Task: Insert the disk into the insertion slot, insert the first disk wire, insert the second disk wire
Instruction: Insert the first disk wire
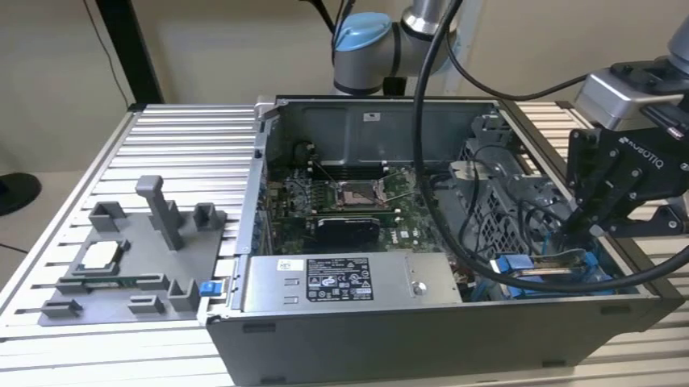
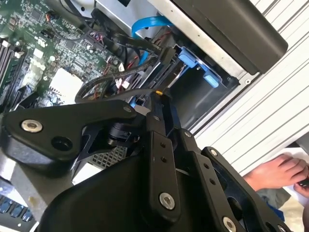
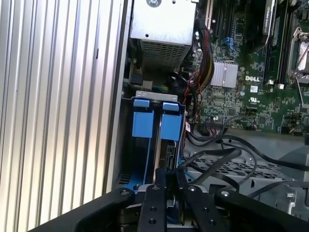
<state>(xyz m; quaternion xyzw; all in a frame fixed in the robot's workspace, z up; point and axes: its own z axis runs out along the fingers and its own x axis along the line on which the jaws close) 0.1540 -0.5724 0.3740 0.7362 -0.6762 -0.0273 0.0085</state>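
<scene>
The gripper [image 1: 590,230] holds its jaws pressed close together right above the disk [image 1: 533,264], which lies in its slot in the case [image 1: 431,326] corner, long side along the wall.

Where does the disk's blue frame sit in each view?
Exterior view: blue frame in the near corner of the case, exterior view's right.
First wrist view: blue frame against the case wall, beyond the gripper.
Second wrist view: blue frame by the case wall, near the blue cable.
Shared landmark: green motherboard.
</scene>
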